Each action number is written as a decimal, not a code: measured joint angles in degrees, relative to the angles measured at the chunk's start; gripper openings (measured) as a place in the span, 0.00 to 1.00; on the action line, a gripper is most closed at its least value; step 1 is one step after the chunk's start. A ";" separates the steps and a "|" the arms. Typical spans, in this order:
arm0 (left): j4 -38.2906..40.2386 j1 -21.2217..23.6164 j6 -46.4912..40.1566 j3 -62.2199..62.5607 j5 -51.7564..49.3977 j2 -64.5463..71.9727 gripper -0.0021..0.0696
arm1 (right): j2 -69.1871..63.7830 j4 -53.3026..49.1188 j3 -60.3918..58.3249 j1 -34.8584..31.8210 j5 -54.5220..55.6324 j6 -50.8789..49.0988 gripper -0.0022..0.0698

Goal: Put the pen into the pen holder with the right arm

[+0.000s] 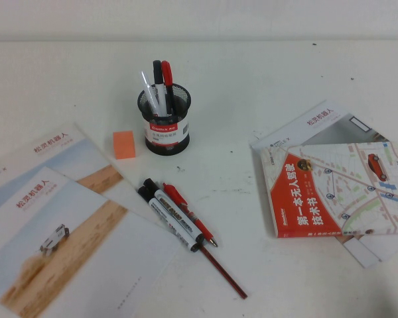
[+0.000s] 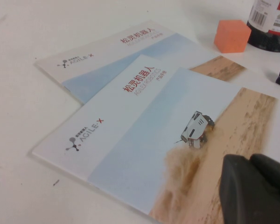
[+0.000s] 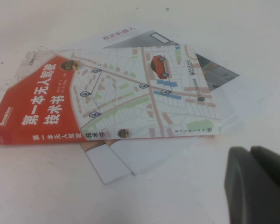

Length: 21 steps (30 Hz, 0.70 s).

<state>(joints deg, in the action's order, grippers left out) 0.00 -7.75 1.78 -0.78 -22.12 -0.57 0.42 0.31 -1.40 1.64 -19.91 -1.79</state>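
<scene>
The pen [image 1: 188, 213], a slim red ballpoint with a metal tip, lies on the white table beside two black-capped white markers [image 1: 167, 211]. Behind it stands the pen holder [image 1: 164, 120], a black mesh cup with a white-and-red label, with a few pens upright in it; its base [image 2: 269, 25] also shows in the left wrist view. Neither arm appears in the high view. My right gripper [image 3: 249, 150] is shut and empty, hovering over bare table near a red-and-white map book [image 3: 107, 93]. My left gripper [image 2: 249, 158] is shut and empty above a brochure [image 2: 149, 140].
An orange block [image 1: 124, 144] sits left of the holder. Brochures [image 1: 46, 218] cover the table's left front. A thin dark-red stick [image 1: 223, 271] lies past the pen's tip. The book [image 1: 331, 189] rests on loose sheets at the right.
</scene>
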 joint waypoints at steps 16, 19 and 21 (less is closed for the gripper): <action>0.00 0.00 0.00 0.00 0.00 0.00 0.03 | 0.00 4.99 0.00 0.00 0.12 0.00 0.00; 0.00 0.00 0.00 0.00 0.00 0.00 0.03 | 0.00 11.77 0.00 0.00 1.29 0.00 0.00; 0.00 0.00 0.00 0.00 0.00 0.00 0.03 | 0.00 19.89 0.00 0.00 3.43 0.00 0.00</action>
<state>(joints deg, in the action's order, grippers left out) 0.00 -7.75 1.78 -0.78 -22.12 -0.57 0.42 20.20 -1.40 1.64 -16.47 -1.79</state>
